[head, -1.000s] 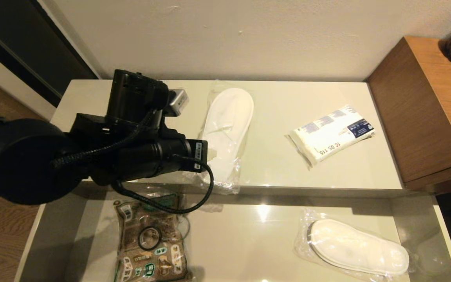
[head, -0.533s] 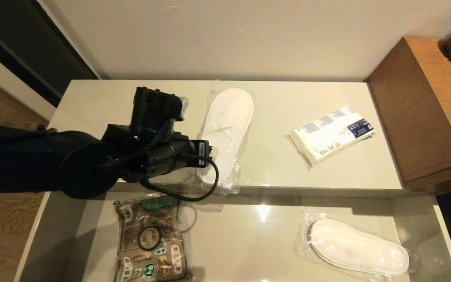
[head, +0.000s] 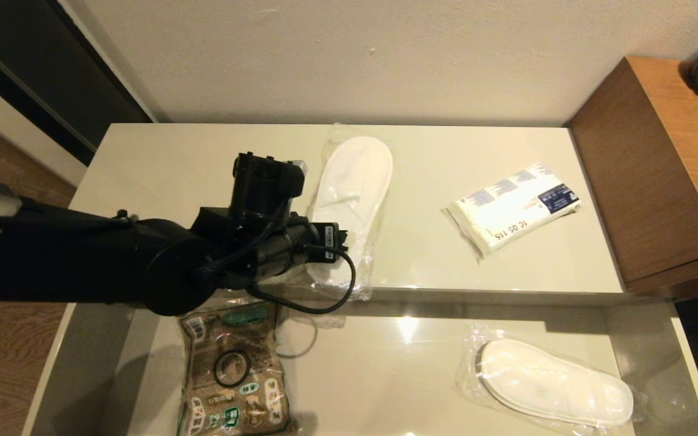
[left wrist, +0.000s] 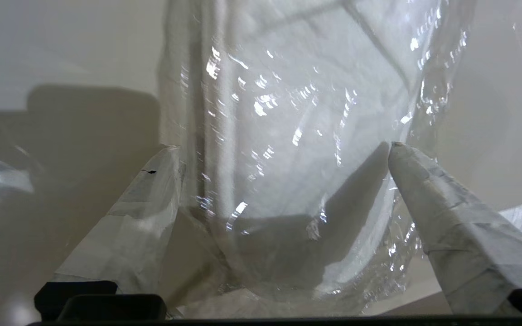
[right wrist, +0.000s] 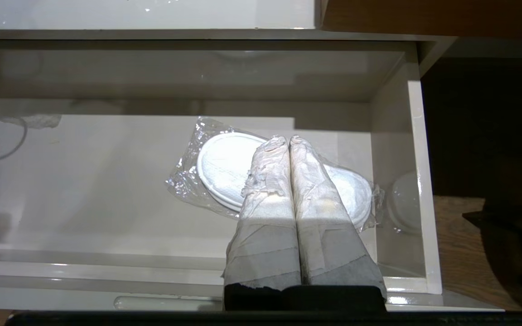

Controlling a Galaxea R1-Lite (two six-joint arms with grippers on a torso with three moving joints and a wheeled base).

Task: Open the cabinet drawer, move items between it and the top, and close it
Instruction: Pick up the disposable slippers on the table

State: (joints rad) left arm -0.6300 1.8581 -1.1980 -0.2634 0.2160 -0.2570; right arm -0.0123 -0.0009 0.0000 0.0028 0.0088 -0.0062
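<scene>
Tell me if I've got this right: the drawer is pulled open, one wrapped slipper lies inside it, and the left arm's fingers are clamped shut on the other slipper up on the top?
Not quite. The left gripper is open: in the left wrist view its fingers stand apart on either side of the wrapped slipper on the top, not clamped on it. The rest holds: the drawer is open, with the other slipper inside.
</scene>
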